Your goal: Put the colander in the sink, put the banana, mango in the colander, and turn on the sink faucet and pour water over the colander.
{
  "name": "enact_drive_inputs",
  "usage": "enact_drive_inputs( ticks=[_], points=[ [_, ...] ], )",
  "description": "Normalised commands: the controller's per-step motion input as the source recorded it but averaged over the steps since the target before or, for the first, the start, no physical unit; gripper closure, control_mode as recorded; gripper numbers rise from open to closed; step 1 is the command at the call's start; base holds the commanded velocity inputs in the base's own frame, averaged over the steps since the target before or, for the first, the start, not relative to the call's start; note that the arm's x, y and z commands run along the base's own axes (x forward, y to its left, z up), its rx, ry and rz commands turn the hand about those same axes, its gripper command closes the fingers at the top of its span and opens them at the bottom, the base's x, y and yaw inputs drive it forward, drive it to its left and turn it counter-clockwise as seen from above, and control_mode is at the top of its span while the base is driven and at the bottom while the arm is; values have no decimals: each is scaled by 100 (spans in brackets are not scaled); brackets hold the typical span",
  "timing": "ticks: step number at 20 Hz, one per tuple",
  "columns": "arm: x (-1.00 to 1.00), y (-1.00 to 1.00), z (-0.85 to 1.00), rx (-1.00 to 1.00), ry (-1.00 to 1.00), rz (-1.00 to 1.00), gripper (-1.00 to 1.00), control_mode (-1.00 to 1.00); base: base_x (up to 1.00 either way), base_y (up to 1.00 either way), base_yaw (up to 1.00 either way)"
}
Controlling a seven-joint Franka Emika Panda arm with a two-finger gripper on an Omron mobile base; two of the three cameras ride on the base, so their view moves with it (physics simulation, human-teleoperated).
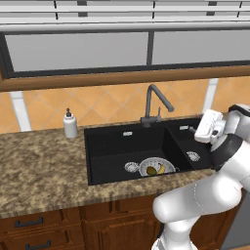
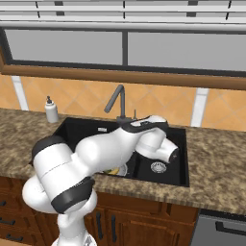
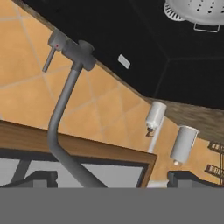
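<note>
Colander (image 1: 156, 167) sits low-centre in the left base view, on the floor of the black sink (image 1: 112, 146) beside the silver drain — banana (image 1: 161, 169) and mango (image 1: 152, 170) already rest in its perforated pale bowl. Your gripper (image 1: 199, 130), right of frame, has its jaws spread wide, holding nothing. You'd likely aim for the dark-grey gooseneck faucet (image 1: 155, 103) — no water runs yet.

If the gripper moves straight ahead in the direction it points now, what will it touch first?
Probably the sink faucet: in the hand view its neck and lever lie ahead of the open gripper, with the tiled wall behind. Depth is unclear, so it might pass beside the neck and reach the wall.
</note>
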Motion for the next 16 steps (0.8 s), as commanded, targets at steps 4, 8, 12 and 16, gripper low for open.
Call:
enact_drive_inputs(
  ticks=[4, 8, 12, 16],
  points=[
    [22, 20, -7, -1, 0, -8, -100, -100, 0, 0, 0],
    [7, 6, 0, 0, -2, -5, -100, -100, 0, 0, 0],
    [1, 0, 0, 1, -4, -3, -100, -100, 0, 0, 0],
    [18, 0, 0, 7, -1, -5, -100, -100, 0, 0, 0]
  ],
)
